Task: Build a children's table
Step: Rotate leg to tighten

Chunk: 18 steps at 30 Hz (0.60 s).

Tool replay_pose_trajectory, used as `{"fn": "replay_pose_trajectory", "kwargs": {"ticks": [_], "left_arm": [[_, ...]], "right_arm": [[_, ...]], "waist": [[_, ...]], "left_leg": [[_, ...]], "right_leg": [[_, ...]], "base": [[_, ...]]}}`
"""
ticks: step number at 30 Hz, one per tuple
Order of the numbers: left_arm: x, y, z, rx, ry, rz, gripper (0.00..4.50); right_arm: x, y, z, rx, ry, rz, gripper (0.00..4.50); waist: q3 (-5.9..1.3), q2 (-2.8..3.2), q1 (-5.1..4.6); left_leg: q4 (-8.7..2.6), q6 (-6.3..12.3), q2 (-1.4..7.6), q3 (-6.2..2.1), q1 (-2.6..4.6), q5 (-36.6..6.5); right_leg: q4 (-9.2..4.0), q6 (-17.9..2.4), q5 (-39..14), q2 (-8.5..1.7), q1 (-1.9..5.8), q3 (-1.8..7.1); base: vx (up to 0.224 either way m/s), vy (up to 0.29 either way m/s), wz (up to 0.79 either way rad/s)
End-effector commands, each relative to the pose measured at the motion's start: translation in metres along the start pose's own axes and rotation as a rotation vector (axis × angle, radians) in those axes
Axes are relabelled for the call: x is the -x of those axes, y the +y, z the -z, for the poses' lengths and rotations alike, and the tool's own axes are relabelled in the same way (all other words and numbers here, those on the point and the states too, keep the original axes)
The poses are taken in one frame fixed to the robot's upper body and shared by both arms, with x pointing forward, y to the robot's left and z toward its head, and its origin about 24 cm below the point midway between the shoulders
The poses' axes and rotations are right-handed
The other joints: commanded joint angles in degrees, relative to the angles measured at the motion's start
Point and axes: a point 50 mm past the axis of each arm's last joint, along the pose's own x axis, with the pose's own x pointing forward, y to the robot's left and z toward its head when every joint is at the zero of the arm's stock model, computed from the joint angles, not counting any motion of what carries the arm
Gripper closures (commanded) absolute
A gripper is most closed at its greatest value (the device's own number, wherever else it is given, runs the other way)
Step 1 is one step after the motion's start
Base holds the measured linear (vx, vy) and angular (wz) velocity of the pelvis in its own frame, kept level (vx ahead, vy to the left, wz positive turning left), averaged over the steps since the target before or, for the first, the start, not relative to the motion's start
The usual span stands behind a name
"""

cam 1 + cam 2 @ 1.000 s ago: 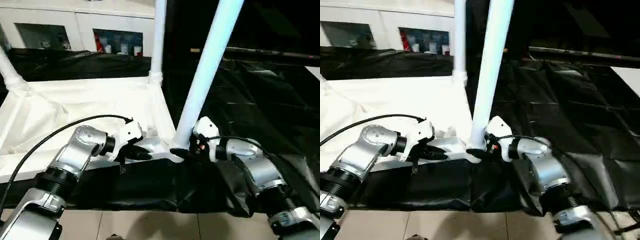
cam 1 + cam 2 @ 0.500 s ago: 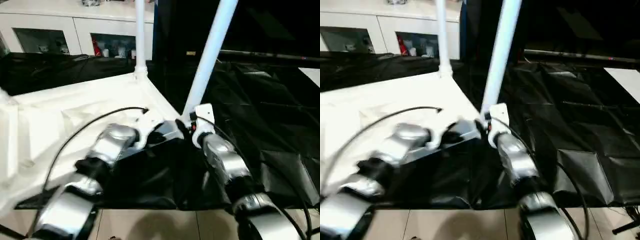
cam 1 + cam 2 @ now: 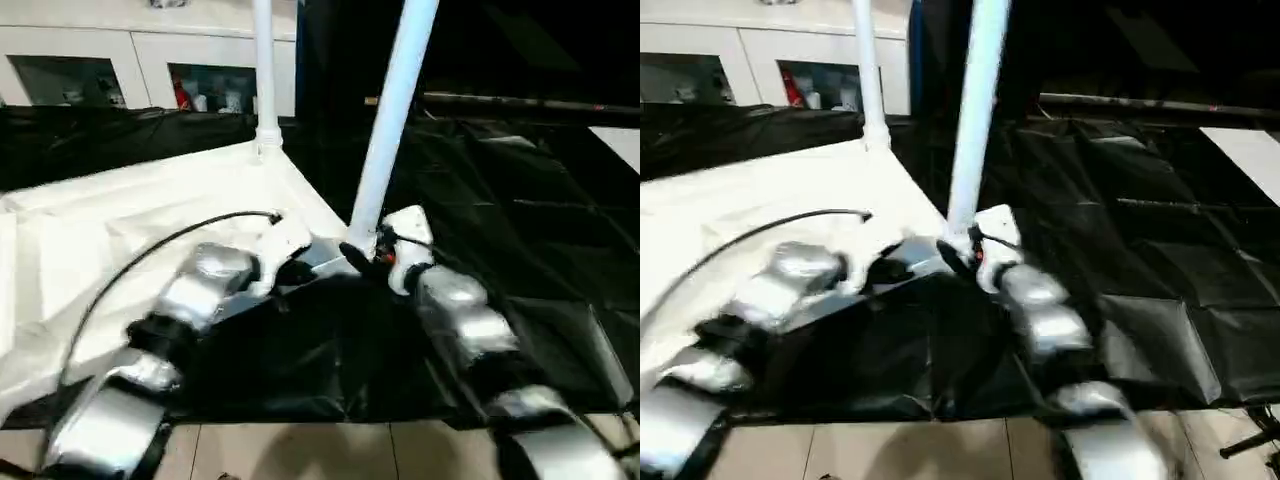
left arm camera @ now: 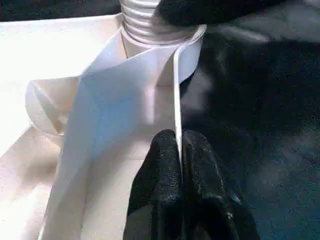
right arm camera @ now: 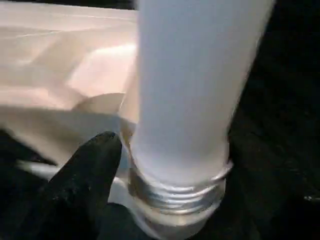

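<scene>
One white tabletop [image 3: 150, 215], upside down on black cloth [image 3: 520, 210], left of centre. Two legs standing up: far one [image 3: 263, 70] top centre, near one [image 3: 392, 110] beside it. Left gripper [image 4: 179, 150] pinched shut on tabletop's thin rim. Right gripper [image 3: 365, 252] at near leg's base, one finger [image 5: 85, 175] beside threaded collar; grip unclear.

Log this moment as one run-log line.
stage: near leg seated in corner socket | left gripper: shut on tabletop rim | right gripper: at leg base | far leg: upright
</scene>
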Motion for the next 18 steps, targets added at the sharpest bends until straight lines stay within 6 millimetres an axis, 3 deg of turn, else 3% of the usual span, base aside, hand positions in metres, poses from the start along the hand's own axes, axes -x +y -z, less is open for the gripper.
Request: {"fn": "replay_pose_trajectory", "kwargs": {"ticks": [1,7,12,14,18], "left_arm": [[-0.001,-0.01,0.01,0.009,0.009,0.095,4.5],[0.022,-0.021,0.02,-0.013,0.042,0.294,4.5],[0.034,-0.028,0.024,-0.006,0.068,0.387,4.5],[0.034,-0.028,0.023,-0.013,0.064,0.383,4.5],[0.035,-0.03,0.021,-0.015,0.053,0.38,4.5]], "right_arm": [[0.003,0.004,-0.005,0.027,-0.014,-0.099,0.8],[0.033,0.003,0.001,0.132,0.087,-0.359,0.8],[0.039,0.007,0.0,0.188,0.127,-0.458,0.8],[0.037,0.008,-0.001,0.19,0.121,-0.455,0.8],[0.036,0.012,-0.004,0.177,0.099,-0.467,0.8]], "waist": [[-3.48,-0.06,0.4],[-3.44,-0.02,0.62],[-2.95,0.07,0.6],[-2.96,0.08,0.52],[-3.2,-0.09,0.57]], "left_leg": [[-3.44,1.97,0.8,0.22,0.32,-13.85],[-3.27,3.2,0.92,0.5,0.57,-12.33],[-3.8,1.09,1.14,0.3,0.87,-17.21],[-3.85,0.6,1.08,0.28,0.97,-17.92],[-3.71,0.52,1.03,0.28,0.86,-15.84]], "right_leg": [[-4.03,-11.53,-9.66,-2.65,2.8,1.66],[-3.59,-14.01,-4.69,-2.49,2.9,1.74],[-4.27,-12.51,-14.13,-2.75,2.39,1.77],[-4.4,-11.96,-15.49,-2.7,2.22,1.82],[-3.98,-12.38,-11.67,-2.63,2.4,1.85]], "base": [[0.0,0.0,0.0],[0.0,0.0,0.0],[0.0,0.0,0.0],[0.0,0.0,0.0],[0.0,0.0,0.0]]}}
